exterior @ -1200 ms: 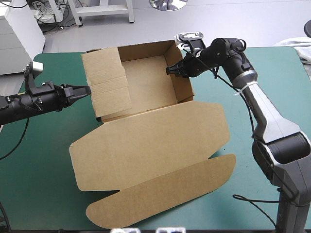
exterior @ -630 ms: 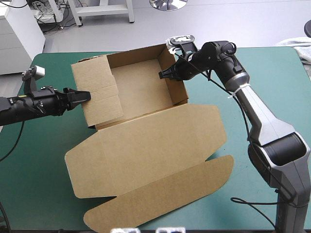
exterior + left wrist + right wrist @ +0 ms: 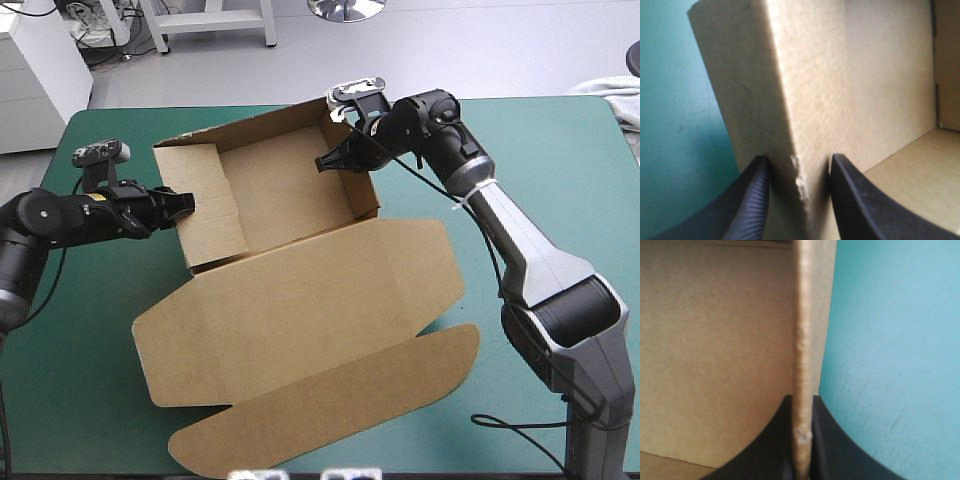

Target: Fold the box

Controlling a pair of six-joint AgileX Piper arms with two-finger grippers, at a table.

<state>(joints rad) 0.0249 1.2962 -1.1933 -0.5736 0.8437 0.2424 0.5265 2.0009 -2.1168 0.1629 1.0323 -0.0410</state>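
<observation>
Box (image 3: 300, 300) on the table (image 3: 560, 150), lid flat; left end effector (image 3: 188, 203) is closing on one wall and right end effector (image 3: 322, 163) clamps the opposite one

The right arm (image 3: 545, 260) is built of silver-grey tapered tube links between bulky rounded black joints, with a thin white band (image 3: 487, 190) around its forearm. The left arm (image 3: 60, 215) is black and rounded at its joints. The left gripper (image 3: 797, 160) has broad, black, curved fingers (image 3: 752, 200) with fine ribbing.

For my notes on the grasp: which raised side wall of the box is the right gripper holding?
The side wall on the robot's right, pinched at its top edge by the right gripper. The opposite wall is between the left gripper's still-open fingers.
</observation>
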